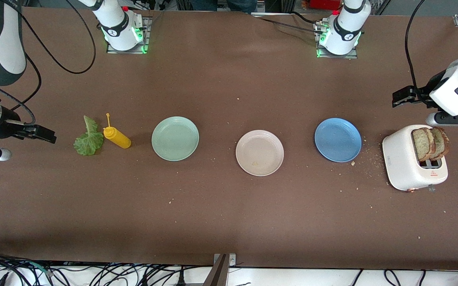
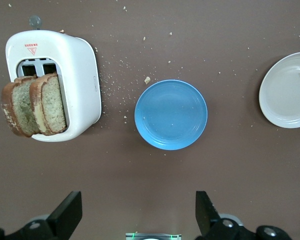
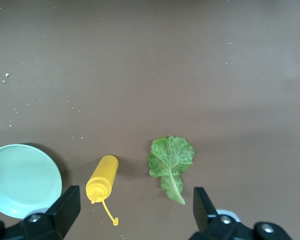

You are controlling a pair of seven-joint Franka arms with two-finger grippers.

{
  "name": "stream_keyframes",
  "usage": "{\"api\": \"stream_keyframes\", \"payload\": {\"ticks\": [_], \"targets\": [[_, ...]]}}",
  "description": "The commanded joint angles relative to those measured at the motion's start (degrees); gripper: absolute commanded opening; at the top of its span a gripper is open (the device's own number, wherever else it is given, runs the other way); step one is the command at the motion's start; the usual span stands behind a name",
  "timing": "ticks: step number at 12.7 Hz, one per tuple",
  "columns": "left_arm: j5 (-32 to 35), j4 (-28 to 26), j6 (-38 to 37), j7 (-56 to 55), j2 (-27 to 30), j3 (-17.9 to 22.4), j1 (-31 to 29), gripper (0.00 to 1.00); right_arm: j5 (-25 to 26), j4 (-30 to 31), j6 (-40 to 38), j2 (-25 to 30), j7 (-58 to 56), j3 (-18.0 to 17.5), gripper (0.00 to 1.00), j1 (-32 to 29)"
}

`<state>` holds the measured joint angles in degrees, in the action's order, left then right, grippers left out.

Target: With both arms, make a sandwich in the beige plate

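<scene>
1. The beige plate (image 1: 259,153) sits mid-counter and holds only a crumb or two. It lies between the mint-green plate (image 1: 175,138), toward the right arm's end, and the blue plate (image 1: 338,140), toward the left arm's end; both of those hold nothing.
2. Two slices of toast (image 1: 431,143) stand upright in the slots of the white toaster (image 1: 406,167), at 3 o'clock from the blue plate in the front view.
3. The left end effector (image 1: 402,97) hangs over bare counter at about 11 o'clock from the toaster, fingers (image 2: 70,212) spread wide, holding nothing.
4. The lettuce leaf (image 1: 88,139) lies flat beside the yellow squeeze bottle (image 1: 117,137), which lies on its side.
5. The right end effector (image 1: 46,135) hovers at 9 o'clock from the leaf, wide open, gripping nothing.
</scene>
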<state>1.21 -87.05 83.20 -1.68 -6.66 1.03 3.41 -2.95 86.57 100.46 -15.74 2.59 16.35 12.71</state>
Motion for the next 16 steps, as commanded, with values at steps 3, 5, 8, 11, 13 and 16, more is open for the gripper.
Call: {"api": "stream_keyframes", "payload": {"ticks": [3,5,8,11,13,16], "targets": [[-0.86,0.39,-0.06,0.09,-0.11,0.02,0.1,1.0,-1.09,-1.41,-1.23,-0.6,0.49,-0.09,1.0,-0.41],[-0.86,0.39,0.03,0.01,-0.2,0.02,0.02,1.0,-1.09,-1.41,-1.23,-0.61,0.66,-0.09,1.0,-0.41],[-0.86,0.39,-0.06,-0.17,-0.29,0.02,0.1,1.0,-1.09,-1.41,-1.23,-0.61,0.57,-0.09,1.0,-0.41],[-0.86,0.39,-0.14,-0.17,-0.46,0.11,0.1,1.0,-1.18,-1.32,-1.23,-0.61,0.57,0.0,1.0,-0.49],[-0.77,0.39,-0.06,-0.6,-0.55,0.11,0.1,1.0,-1.18,-1.32,-1.23,-0.61,0.66,0.0,1.0,-0.49],[-0.77,0.48,-0.14,-0.43,-0.64,0.11,0.1,1.0,-1.18,-1.32,-1.23,-0.61,0.58,0.0,1.0,-0.58]]}}
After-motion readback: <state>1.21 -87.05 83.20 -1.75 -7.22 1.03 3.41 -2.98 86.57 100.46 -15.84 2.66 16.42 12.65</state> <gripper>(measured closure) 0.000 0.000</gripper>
